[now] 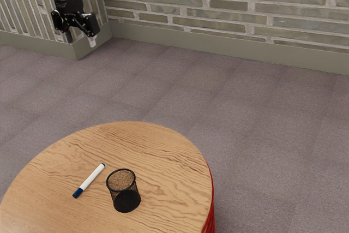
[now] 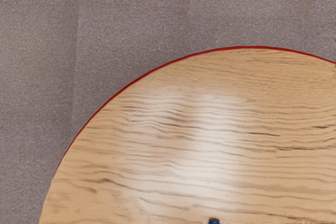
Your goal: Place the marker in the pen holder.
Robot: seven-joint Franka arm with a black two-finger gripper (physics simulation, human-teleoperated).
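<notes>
High at the exterior view's upper left hangs the black gripper (image 1: 80, 39), its two fingers apart and nothing between them. It is well away from the marker and the pen holder. The white marker (image 1: 90, 179) with dark blue ends lies flat on the table. Beside it, toward the exterior view's right, the black mesh pen holder (image 1: 124, 190) stands upright, apart from the marker. In the wrist view, a small dark blue piece (image 2: 213, 221) at the lower edge looks like one end of the marker.
The round wooden table (image 1: 158, 151) has a red side; its curved red edge (image 2: 131, 84) also runs through the wrist view. Carpeted floor (image 1: 256, 135) surrounds it. Behind stand a brick wall (image 1: 218, 4) and a slatted panel (image 1: 27, 15) near the arm.
</notes>
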